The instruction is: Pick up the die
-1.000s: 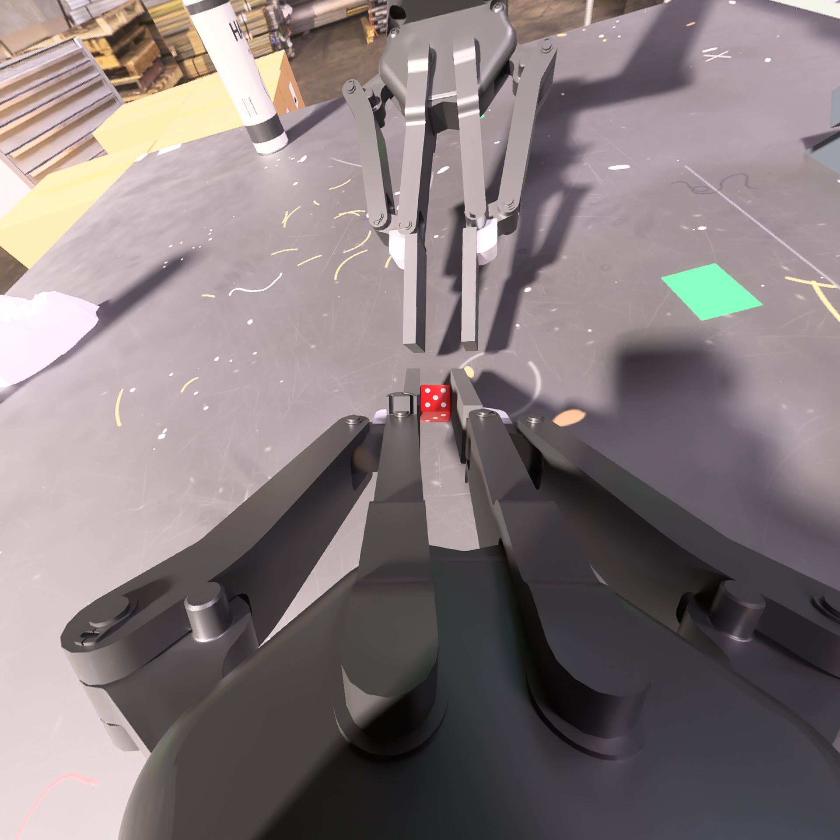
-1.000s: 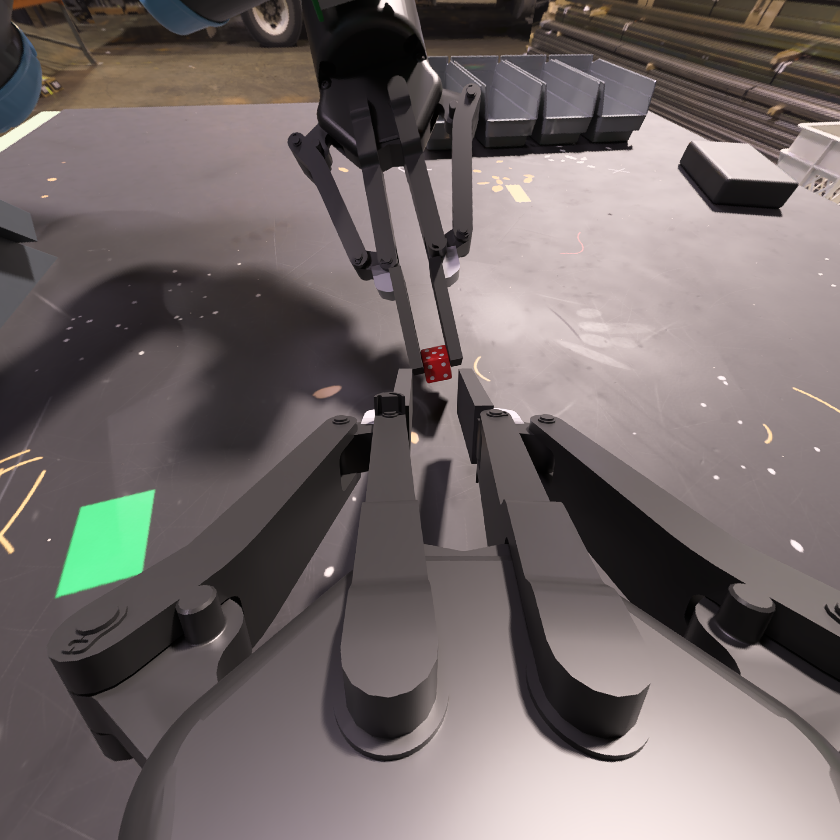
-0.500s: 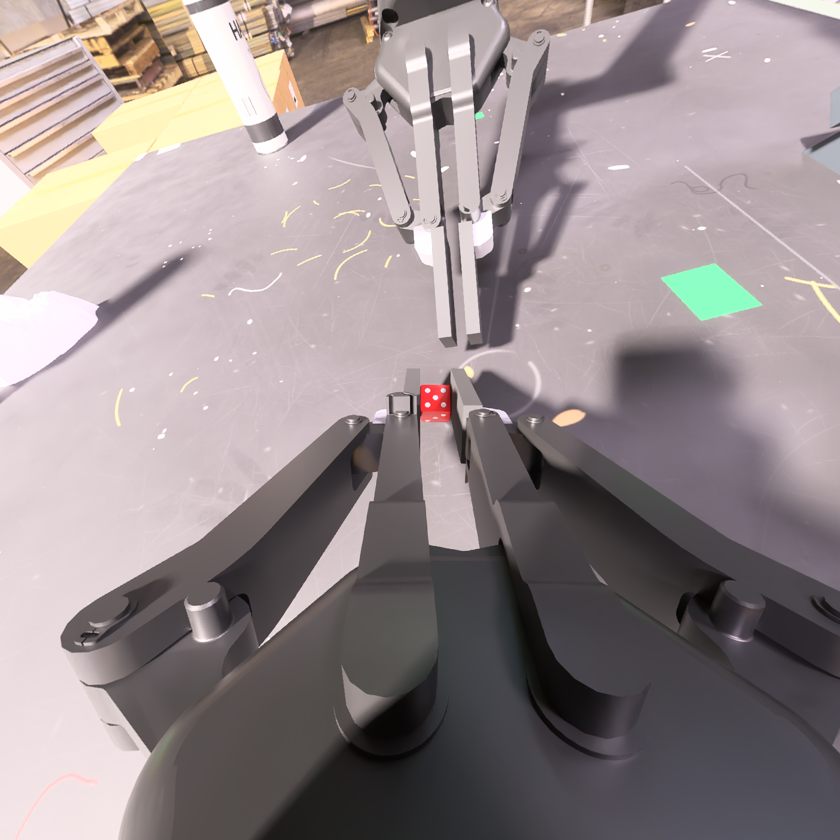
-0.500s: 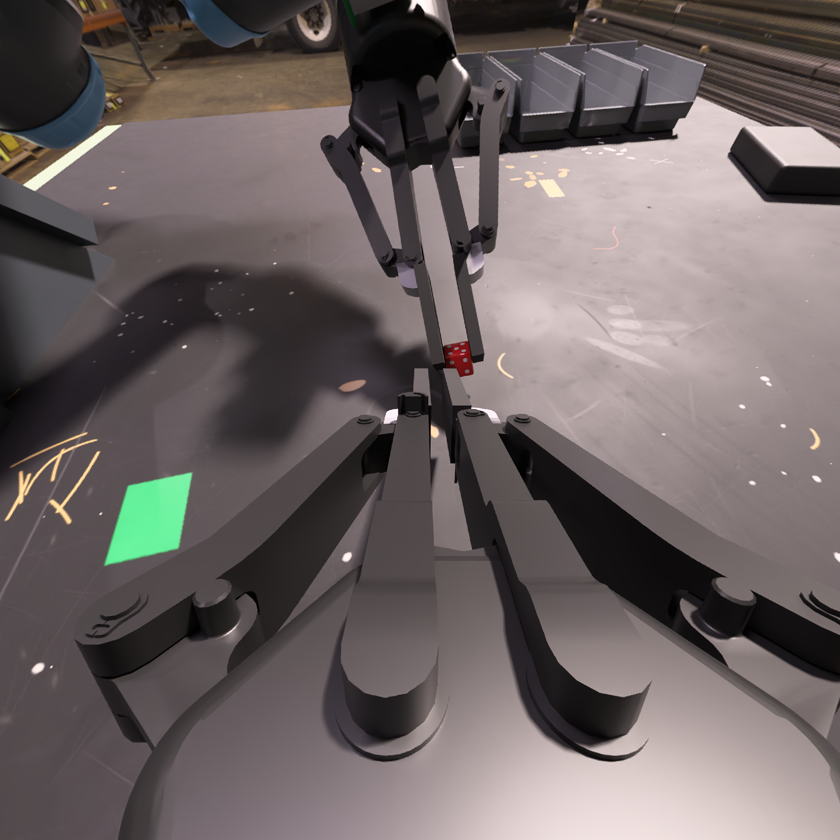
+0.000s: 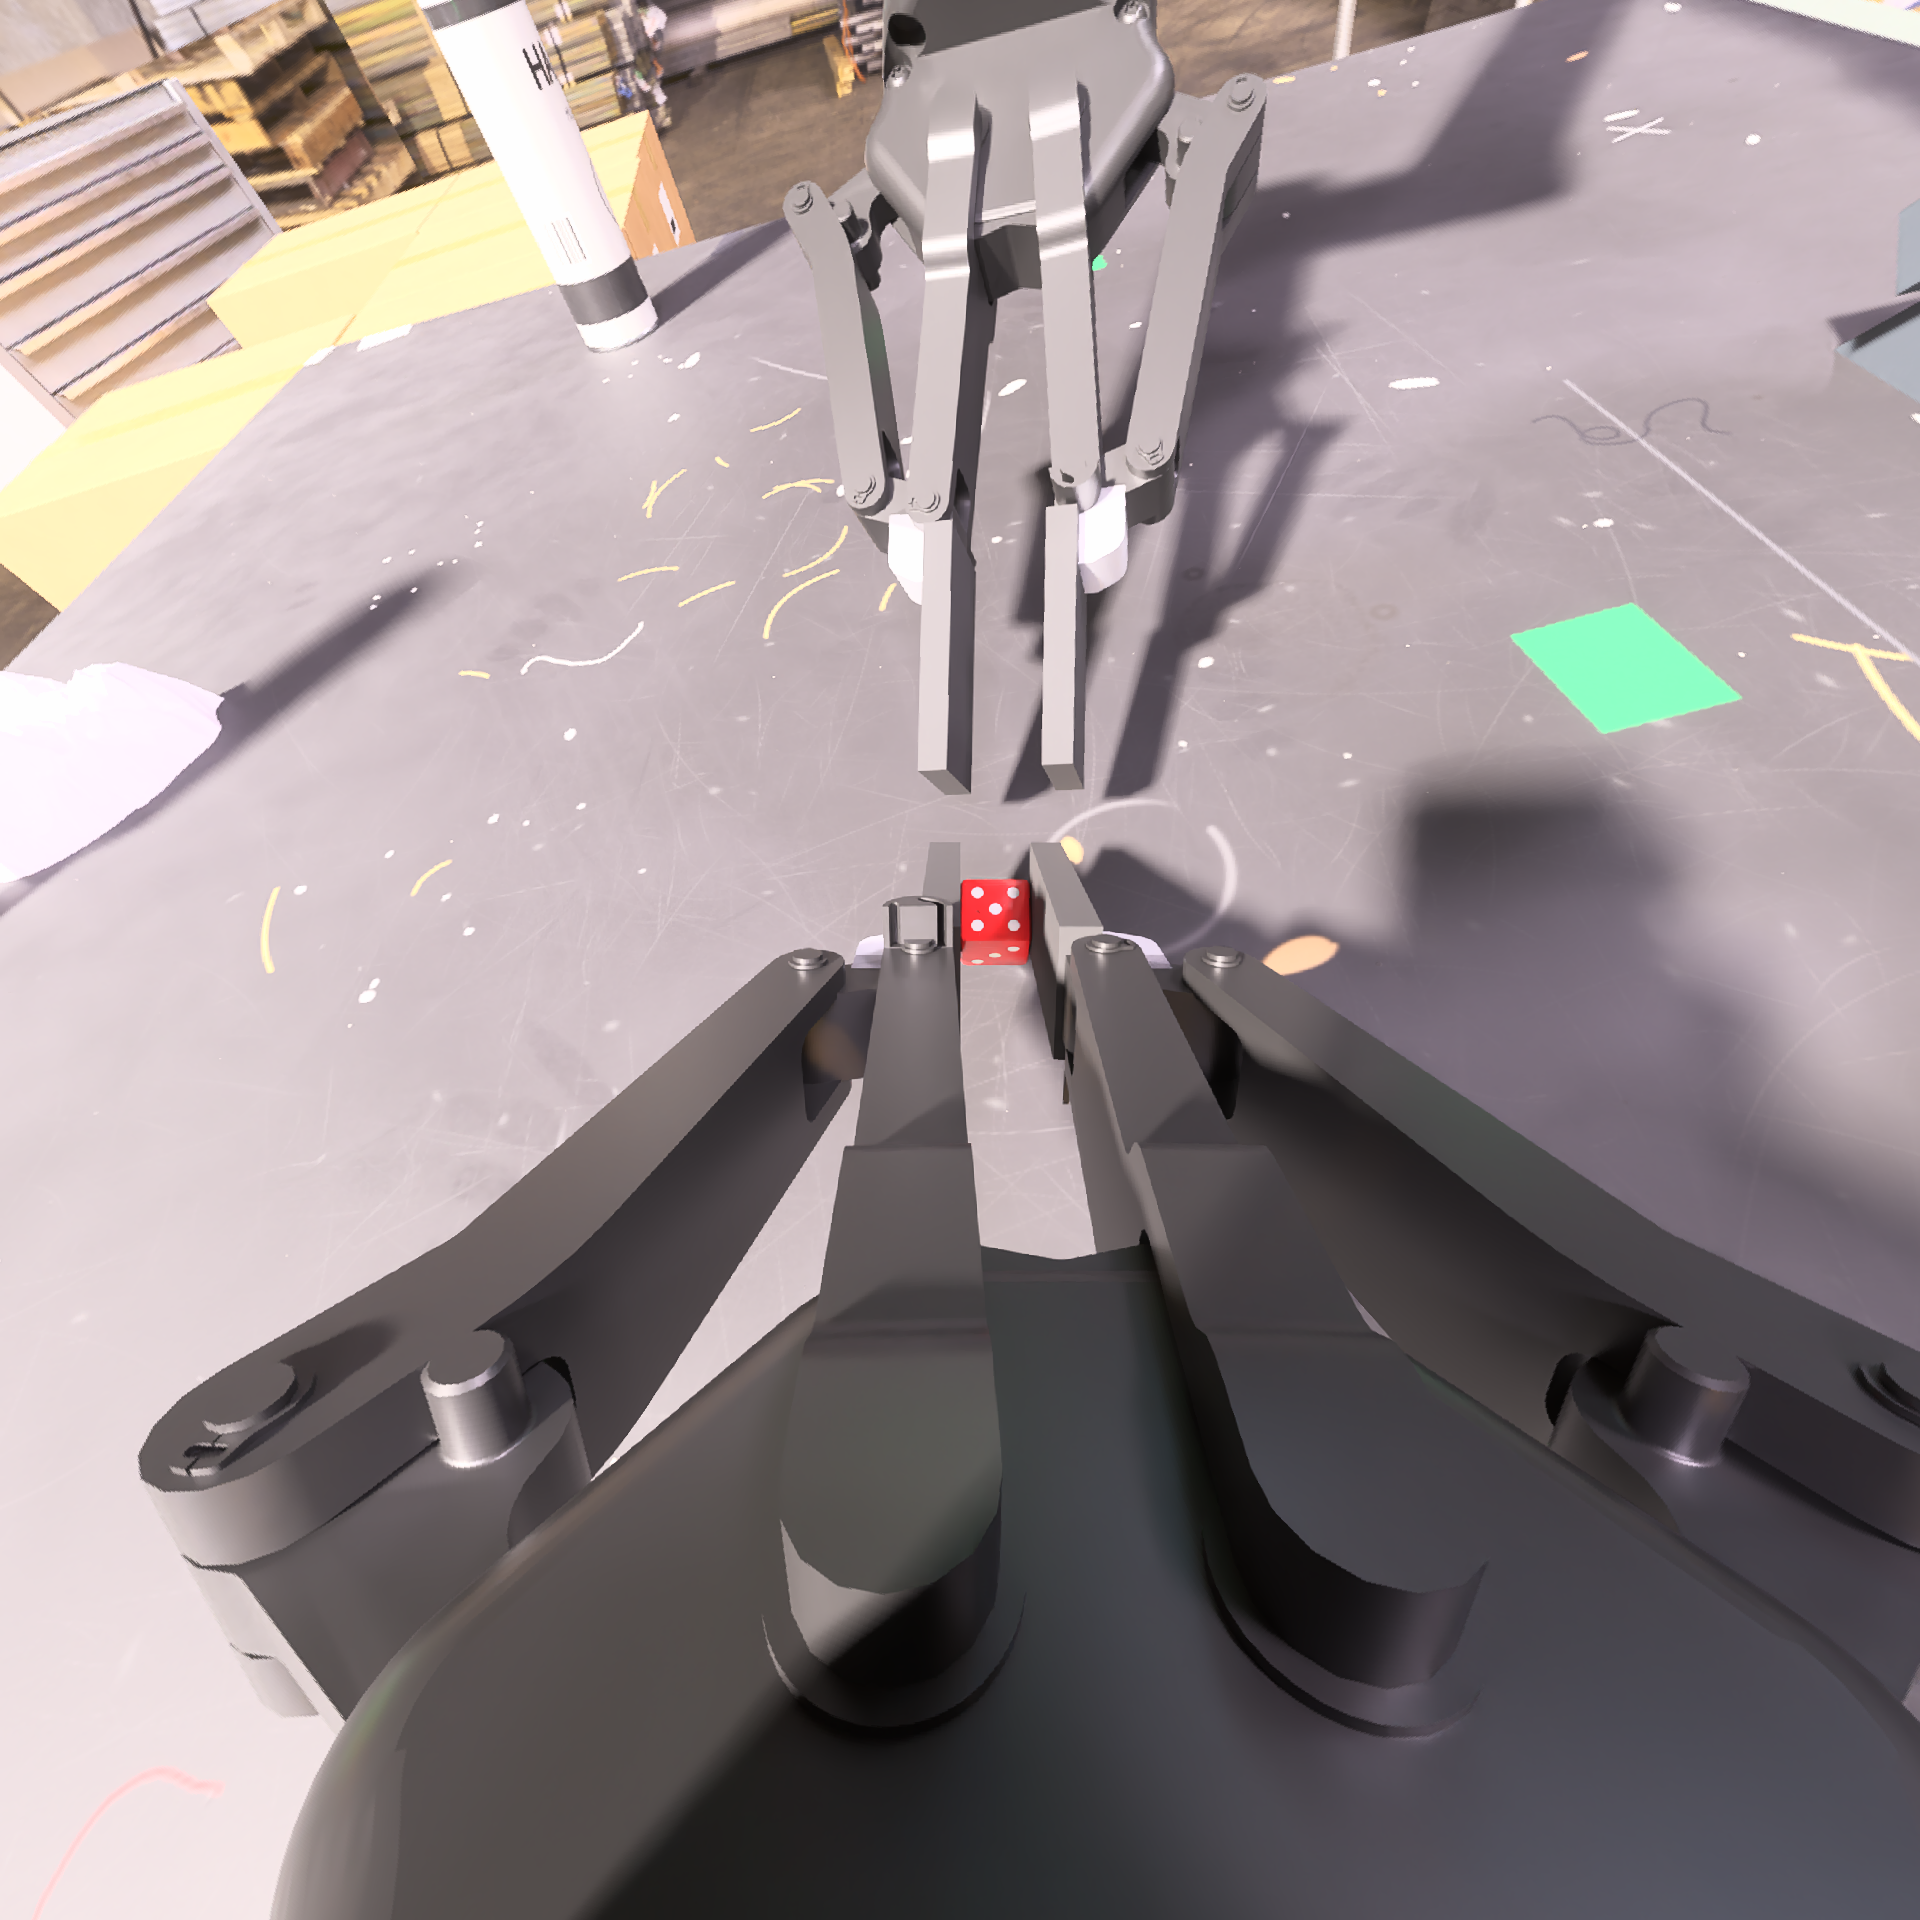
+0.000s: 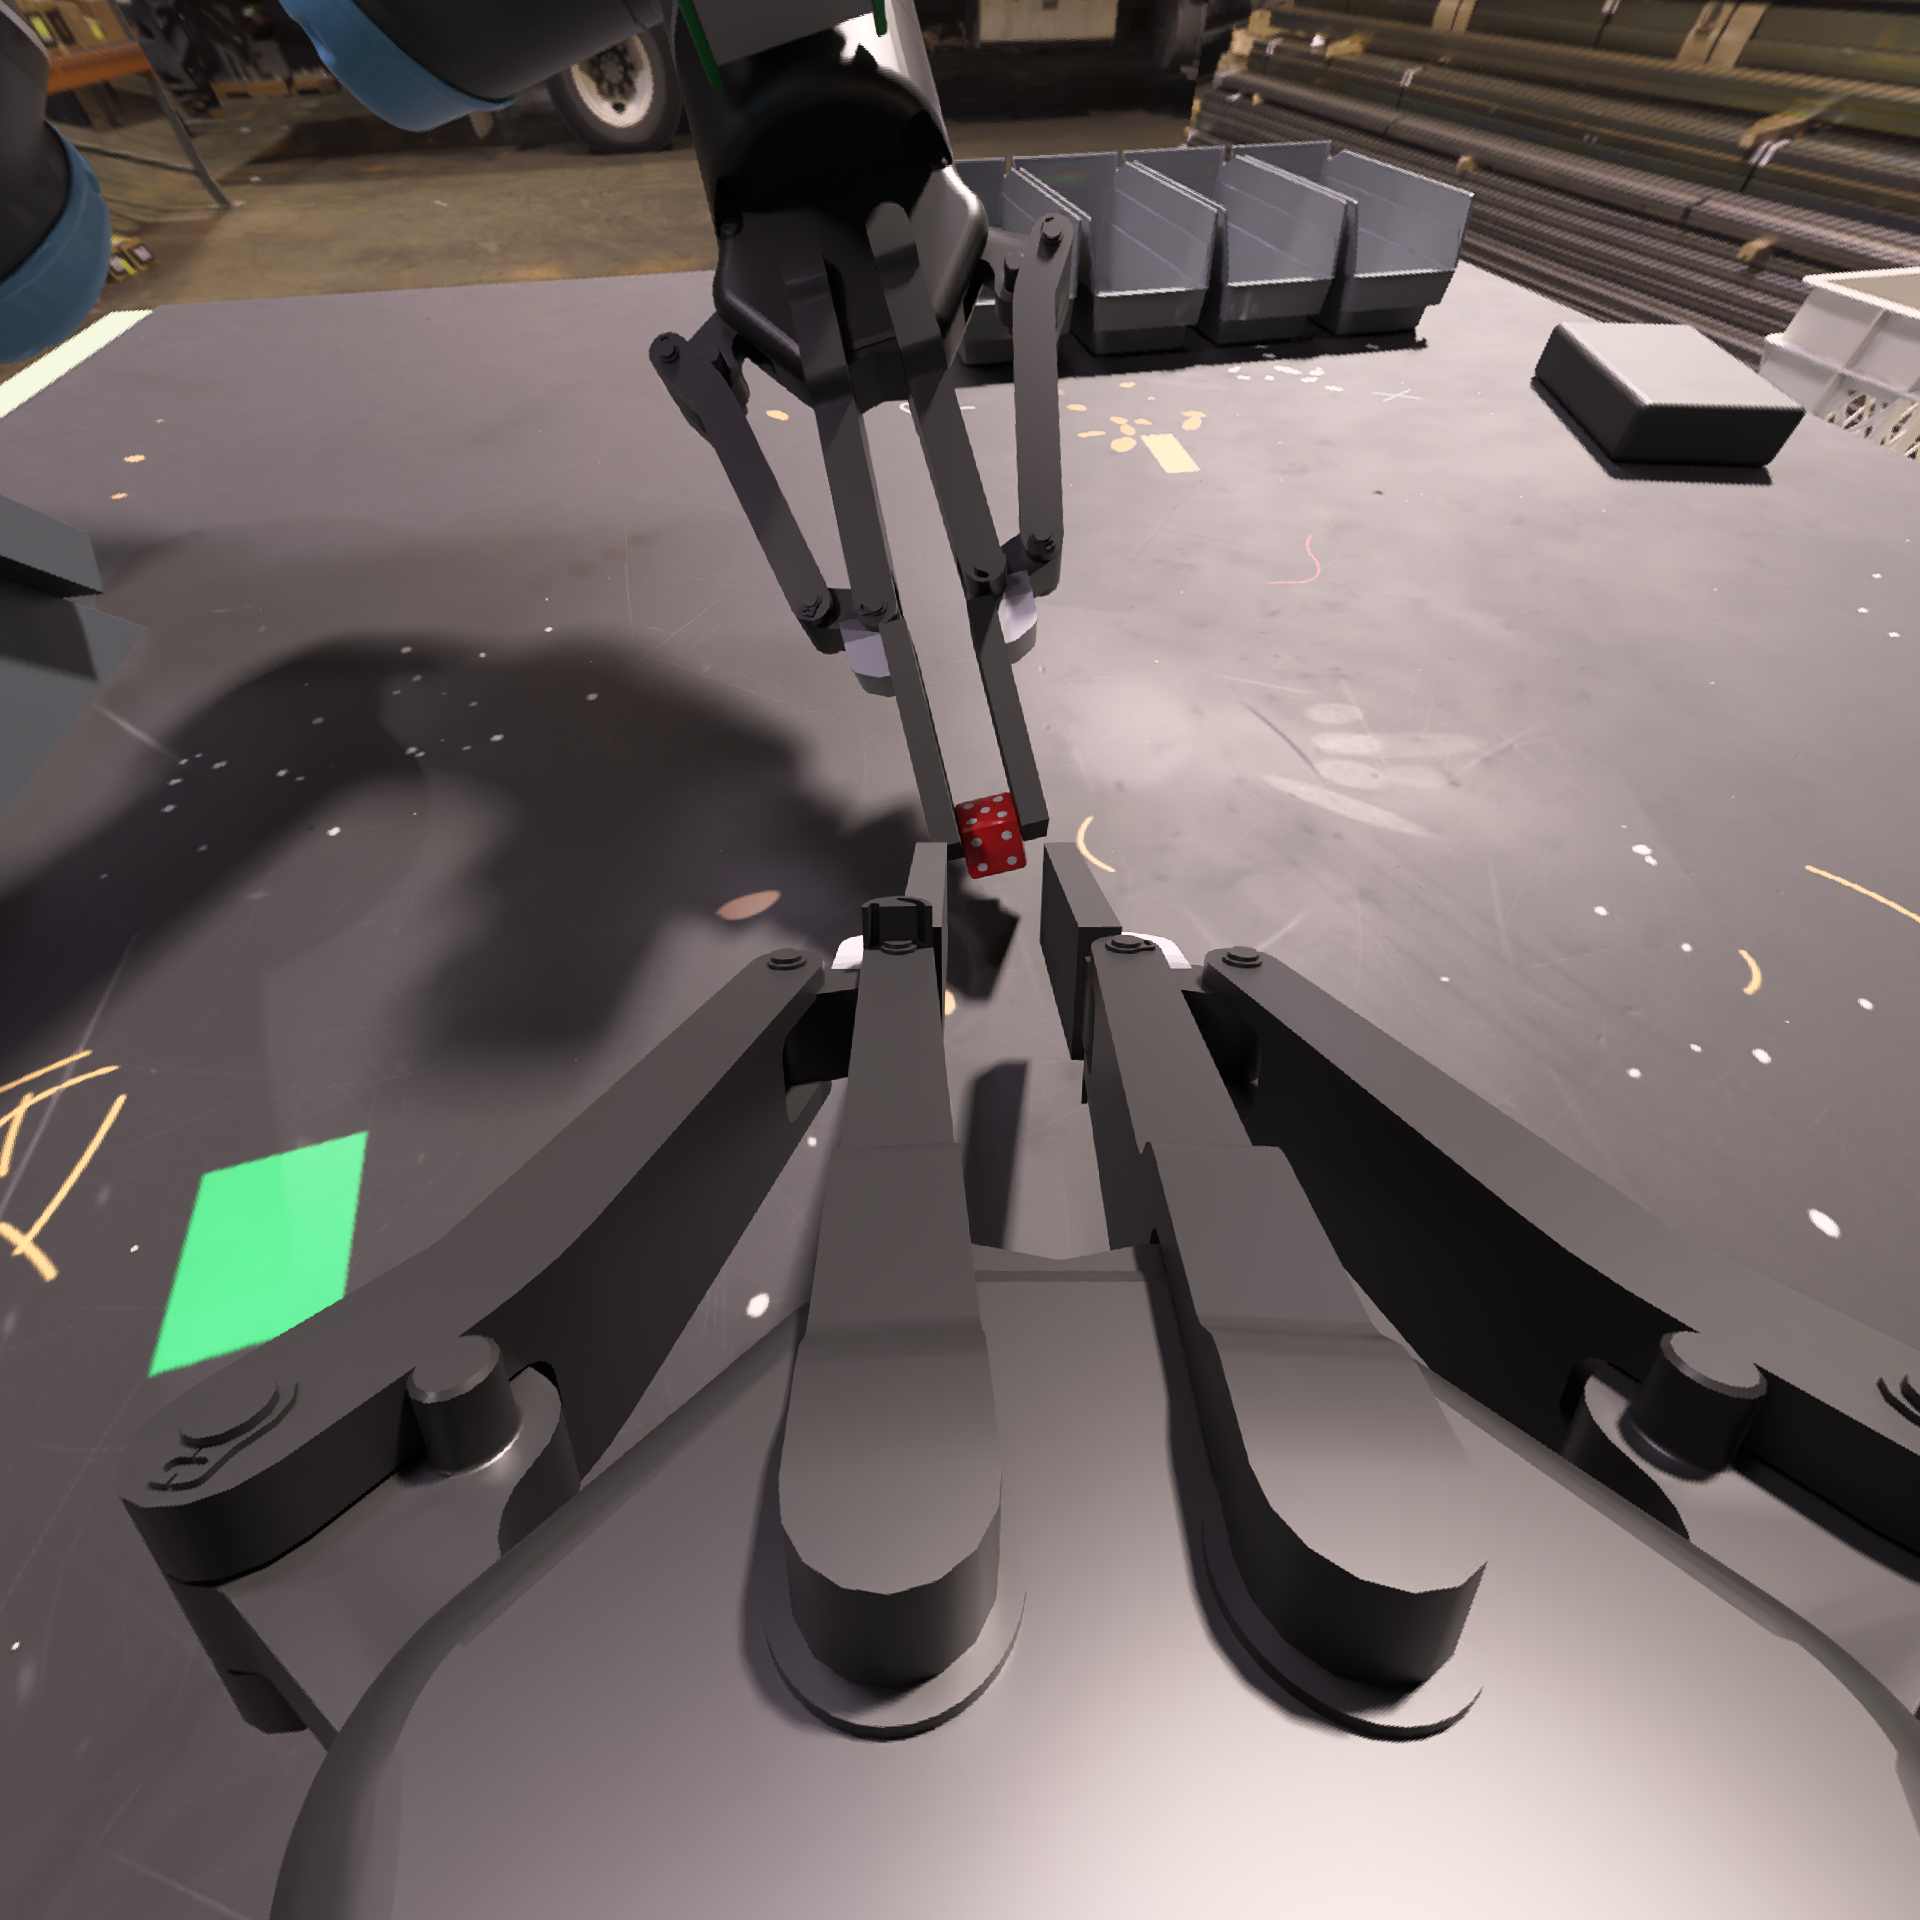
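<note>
The red die [image 5: 994, 912] with white dots sits between the fingertips of my left gripper [image 5: 995, 864], which is shut on it at or just above the grey table [image 5: 520, 935]. I cannot tell whether the die is off the surface. In the right wrist view the die [image 6: 990, 831] shows pinched at the tips of the left gripper [image 6: 987, 829]. My right gripper [image 6: 994, 883] faces it from the other side, slightly open and empty, with its tips just short of the die. It also shows in the left wrist view [image 5: 1003, 777].
A green patch [image 5: 1621, 665] lies flat on the table. A white post [image 5: 540, 177] and a white crumpled thing [image 5: 94, 748] stand far left. Grey bins [image 6: 1247, 249], a dark flat box [image 6: 1662, 405] and a white crate [image 6: 1860, 353] are along the far edge.
My right gripper was nearly shut half a second ago and has now opened a little. My left gripper has kept its hold on the die in the same place.
</note>
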